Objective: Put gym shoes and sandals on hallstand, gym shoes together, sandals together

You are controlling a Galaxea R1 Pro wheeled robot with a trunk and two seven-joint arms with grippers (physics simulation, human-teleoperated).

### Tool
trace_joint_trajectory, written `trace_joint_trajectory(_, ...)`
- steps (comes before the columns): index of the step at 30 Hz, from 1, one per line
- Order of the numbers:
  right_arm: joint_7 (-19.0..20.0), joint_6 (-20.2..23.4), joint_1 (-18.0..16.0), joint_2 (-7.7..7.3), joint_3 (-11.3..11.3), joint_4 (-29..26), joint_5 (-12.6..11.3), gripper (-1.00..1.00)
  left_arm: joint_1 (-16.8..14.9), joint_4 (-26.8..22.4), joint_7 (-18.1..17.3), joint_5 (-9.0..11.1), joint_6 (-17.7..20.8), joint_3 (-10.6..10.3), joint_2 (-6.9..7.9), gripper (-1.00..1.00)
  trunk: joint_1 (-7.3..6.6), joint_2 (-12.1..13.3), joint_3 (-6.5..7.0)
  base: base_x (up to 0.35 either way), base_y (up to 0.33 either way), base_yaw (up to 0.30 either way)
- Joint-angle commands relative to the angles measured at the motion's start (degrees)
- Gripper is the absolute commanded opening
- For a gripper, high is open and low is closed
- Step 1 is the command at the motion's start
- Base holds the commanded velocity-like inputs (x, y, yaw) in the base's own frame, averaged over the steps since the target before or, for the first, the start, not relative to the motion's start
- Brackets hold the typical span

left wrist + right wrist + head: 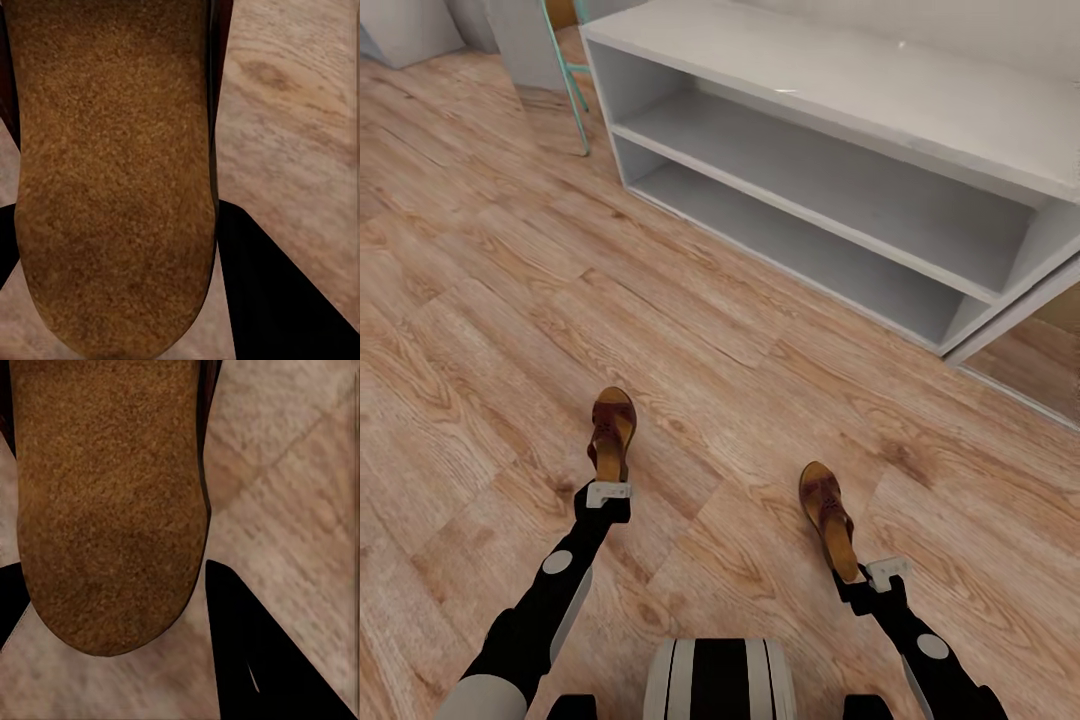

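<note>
Two dark brown sandals with tan footbeds hang just above the wood-plank corridor floor (490,300). My left gripper (608,492) is shut on the heel of the left sandal (612,430), whose cork footbed (112,187) lies between the black fingers (277,292). On the other side, the right gripper (872,575) is shut on the heel of the right sandal (827,515), its footbed (109,510) beside a black finger (262,652). The light-grey hallstand (840,90) stands ahead at the upper right, its two low shelves bare. The gym shoes are out of view.
Teal chair legs (575,90) stand left of the hallstand, with grey furniture (410,30) in the far left corner. A pale angled panel edge (1020,310) runs along the hallstand's right end. My striped base (715,680) sits at the near edge.
</note>
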Motion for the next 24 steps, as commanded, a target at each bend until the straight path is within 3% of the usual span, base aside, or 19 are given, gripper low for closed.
trace_joint_trajectory(1, 0.42, -0.19, -0.04, 0.06, -0.46, 0.03, 0.38, -1.0, -0.01, 0.02, -0.16, -0.35, -0.13, 0.1, -0.01, -1.0, -0.03, 0.01, 0.2, 0.0, 0.0, 0.0)
trace_joint_trajectory(5, 0.43, -0.19, -0.04, 0.07, -0.45, 0.03, 0.43, -1.0, 0.04, 0.08, -0.08, -0.32, -0.12, 0.17, 0.04, -1.0, -0.13, 0.06, 1.09, 0.0, 0.0, 0.0)
trace_joint_trajectory(13, 0.43, -0.39, -0.04, 0.07, -0.44, -0.03, 0.35, -1.0, 3.37, 0.21, 0.38, -0.46, -0.13, 0.85, 0.67, -1.0, -0.34, 0.17, 2.86, 0.0, 0.0, 0.0)
trace_joint_trajectory(20, 0.38, -0.53, -0.04, -0.06, -0.56, -0.29, 0.23, -1.0, 10.68, 1.06, 0.55, -0.69, -0.89, 4.53, 1.14, -1.0, -0.52, 0.26, 4.67, 0.0, 0.0, -0.04)
trace_joint_trajectory(24, 0.36, -0.57, 0.07, -0.1, -0.58, -0.25, 0.2, -1.0, 14.27, 1.73, 0.52, -0.72, -4.22, 8.76, 1.3, -1.0, -0.62, 0.31, 5.89, 0.0, 0.0, -0.095)
